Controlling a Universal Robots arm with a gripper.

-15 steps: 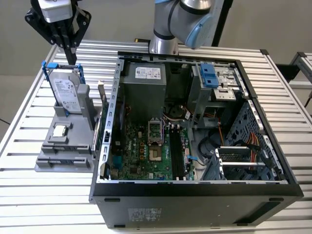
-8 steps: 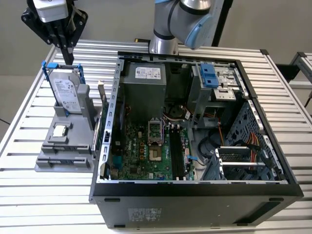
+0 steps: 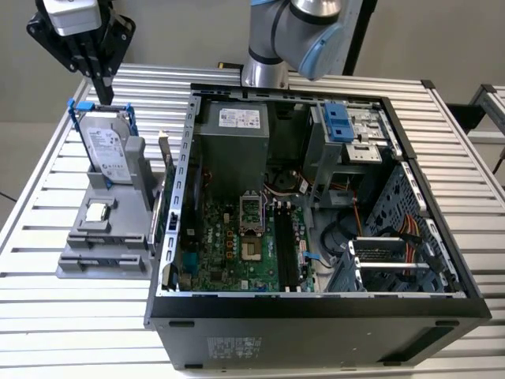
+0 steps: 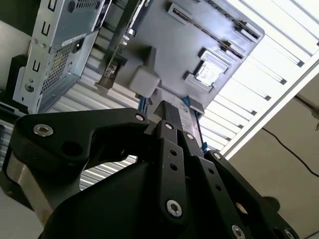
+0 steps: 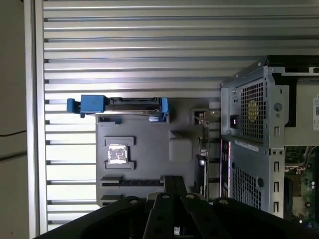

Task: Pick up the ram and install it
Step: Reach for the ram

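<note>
Right now my pincer hangs over the grey parts stand, above the end where the hard drive stands upright in its blue bracket. My two fingers are pressed together and carry nothing. The first wrist view looks straight down past them onto the stand.

Further along the stand's top, away from the hard drive, the small square processor chip lies flat in its recess.

The ram has not been lifted. It stands on its long edge in a slot across the end of the stand opposite the hard drive, beyond the processor chip and well apart from my pincer. In the first wrist view it shows edge-on, as a thin line.

I judge the stick to be light and stiff, but thin and easily hurt. Its flat faces carry chips, and they look smooth enough to slip (a skewed pinch could twist it in its slot). The sound hold seems to be across its thickness, on the upper long edge near the middle, with the fingers set square to the board.

Beyond the stand, inside the case, the long dark memory slots look unfilled.
</note>
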